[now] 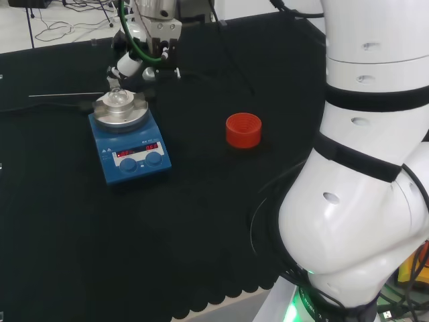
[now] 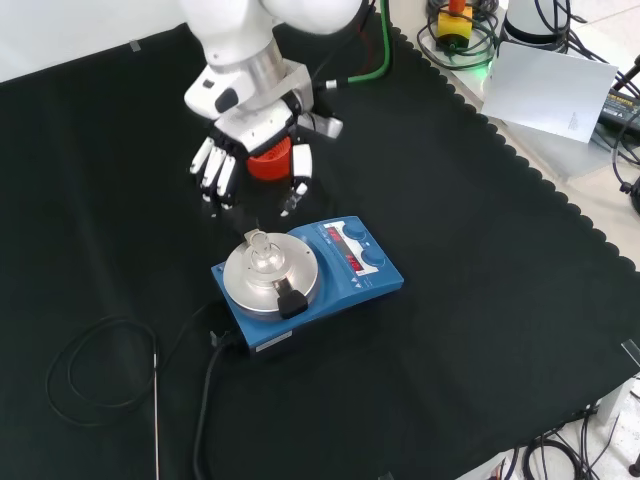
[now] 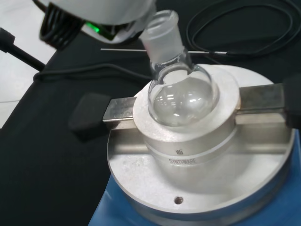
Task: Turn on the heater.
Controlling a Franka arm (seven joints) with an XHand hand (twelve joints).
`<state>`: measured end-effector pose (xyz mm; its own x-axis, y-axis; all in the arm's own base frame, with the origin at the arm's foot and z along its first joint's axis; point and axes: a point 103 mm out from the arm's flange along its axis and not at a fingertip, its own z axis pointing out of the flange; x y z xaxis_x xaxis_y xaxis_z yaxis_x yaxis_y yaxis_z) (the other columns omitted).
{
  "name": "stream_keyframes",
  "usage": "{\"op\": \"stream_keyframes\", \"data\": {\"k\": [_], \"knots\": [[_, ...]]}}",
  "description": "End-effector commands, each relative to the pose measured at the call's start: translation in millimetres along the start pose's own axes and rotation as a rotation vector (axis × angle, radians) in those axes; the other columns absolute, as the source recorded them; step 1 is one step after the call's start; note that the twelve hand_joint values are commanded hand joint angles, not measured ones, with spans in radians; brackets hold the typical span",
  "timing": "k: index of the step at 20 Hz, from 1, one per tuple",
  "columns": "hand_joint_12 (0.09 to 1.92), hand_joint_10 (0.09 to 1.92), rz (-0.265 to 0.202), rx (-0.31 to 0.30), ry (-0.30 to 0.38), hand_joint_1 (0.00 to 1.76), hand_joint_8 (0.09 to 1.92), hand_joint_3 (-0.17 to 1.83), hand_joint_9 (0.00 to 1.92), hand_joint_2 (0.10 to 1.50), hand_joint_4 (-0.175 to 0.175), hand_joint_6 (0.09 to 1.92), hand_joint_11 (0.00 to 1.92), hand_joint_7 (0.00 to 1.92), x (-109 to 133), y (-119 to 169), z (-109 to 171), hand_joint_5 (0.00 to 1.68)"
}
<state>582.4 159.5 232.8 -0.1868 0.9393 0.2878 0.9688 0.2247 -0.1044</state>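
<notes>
- The hand (image 2: 252, 140) hangs over the cloth with its fingers (image 2: 212, 170) straight and spread, pointing down; it holds nothing and touches nothing.
- Just below the fingertips in the front view stands the heater (image 2: 310, 280), a blue box with a round metal plate on top, flat on the bench (image 2: 480, 250).
- On the plate sits a metal block with two side handles, and in its hollow rests a clear round flask (image 3: 181, 92), neck tilted a little; it looks empty.
- The heater's front panel, on the side away from the hand in the head view, shows two red lit displays (image 1: 137, 149) above two blue knobs (image 1: 141, 161).
- Behind the hand in the front view, partly hidden by it, stands a red ribbed ring (image 1: 242, 129); in the head view it is well apart from the heater, to the right.
- A black cable (image 2: 90, 360) runs from the heater's back and loops on the cloth, with a thin metal rod (image 2: 156, 410) lying near it.
</notes>
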Motion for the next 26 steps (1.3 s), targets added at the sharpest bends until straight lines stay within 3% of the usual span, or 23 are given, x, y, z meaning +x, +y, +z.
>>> {"op": "stream_keyframes", "data": {"k": [1, 9, 18, 26], "knots": [[1.35, 0.62, 0.021, -0.041, 0.008, 0.91, 0.73, 0.66, 0.70, 0.57, -0.039, 0.65, 0.39, 0.49, -10, -24, -20, 0.61], [1.35, 0.62, 0.035, -0.073, -0.010, 0.90, 0.74, 0.65, 0.70, 0.58, -0.040, 0.64, 0.39, 0.49, -9, -65, -38, 0.60], [1.29, 0.56, 0.049, -0.074, -0.048, 0.92, 0.73, 0.66, 0.99, 0.59, -0.054, 0.63, 0.56, 0.85, -11, -137, -46, 0.60], [1.23, 0.61, 0.074, -0.025, -0.102, 0.93, 0.83, 0.67, 1.29, 0.60, -0.070, 0.62, 0.75, 1.19, -4, -187, -34, 0.60]]}}
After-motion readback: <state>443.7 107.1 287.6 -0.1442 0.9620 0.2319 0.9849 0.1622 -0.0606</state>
